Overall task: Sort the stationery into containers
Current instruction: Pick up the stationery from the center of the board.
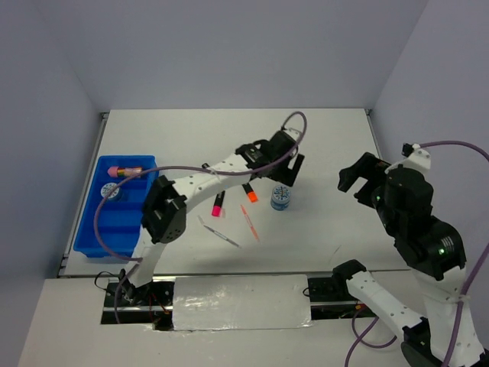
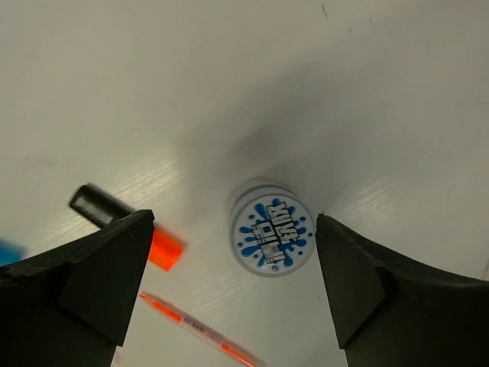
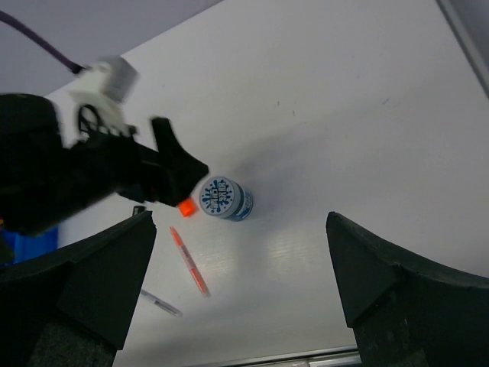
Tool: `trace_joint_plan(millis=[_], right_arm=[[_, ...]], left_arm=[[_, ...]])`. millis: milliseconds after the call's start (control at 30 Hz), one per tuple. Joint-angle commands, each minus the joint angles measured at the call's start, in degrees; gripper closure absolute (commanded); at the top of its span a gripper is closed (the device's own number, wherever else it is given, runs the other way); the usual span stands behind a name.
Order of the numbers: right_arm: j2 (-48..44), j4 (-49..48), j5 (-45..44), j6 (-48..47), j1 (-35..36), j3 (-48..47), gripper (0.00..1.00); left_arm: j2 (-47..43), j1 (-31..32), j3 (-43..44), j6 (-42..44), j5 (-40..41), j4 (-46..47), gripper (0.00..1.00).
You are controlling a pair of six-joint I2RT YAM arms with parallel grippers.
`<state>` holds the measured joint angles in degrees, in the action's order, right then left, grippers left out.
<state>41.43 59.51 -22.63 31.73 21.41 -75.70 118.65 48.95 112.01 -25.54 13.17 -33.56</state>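
Observation:
A blue-white patterned roll (image 1: 280, 197) stands upright on the white table. My left gripper (image 1: 287, 173) hovers just above it, open, and the roll (image 2: 271, 235) shows between the wide-apart fingers. An orange-capped black highlighter (image 1: 250, 193) lies just left of the roll, and a pink-capped one (image 1: 218, 204) lies farther left. An orange pen (image 1: 250, 222) and a thin grey pen (image 1: 220, 232) lie nearer the front edge. The blue tray (image 1: 114, 225) at the left holds a pink cylinder (image 1: 126, 170) and another roll (image 1: 113, 192). My right gripper (image 1: 359, 180) is raised at the right, open and empty.
The left arm (image 3: 92, 168) reaches across the middle of the table, over the highlighters. In the right wrist view the roll (image 3: 221, 197), orange pen (image 3: 189, 261) and grey pen (image 3: 160, 303) lie well below the fingers. Grey walls bound the table on three sides.

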Motion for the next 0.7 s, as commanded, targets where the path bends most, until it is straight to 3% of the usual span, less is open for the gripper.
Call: trace_joint_plan(millis=[0,300,667], right_arm=[[-1.3,5.9,-5.0,-0.7,-0.3,-4.7,0.00],[-2.9,9.0,-4.4,-4.7,-0.1,-8.0,0.00],[-0.6,6.1,-1.1,-6.5,-0.1,-6.9,0.00]], left_arm=[[3.8,2.5,4.6,4.7,-0.3,3.2,0.01],[11.0,4.5,6.3,5.5,0.9,0.1,0.01],[9.1,4.5,-0.1,3.1,-2.8,1.2,0.01]])
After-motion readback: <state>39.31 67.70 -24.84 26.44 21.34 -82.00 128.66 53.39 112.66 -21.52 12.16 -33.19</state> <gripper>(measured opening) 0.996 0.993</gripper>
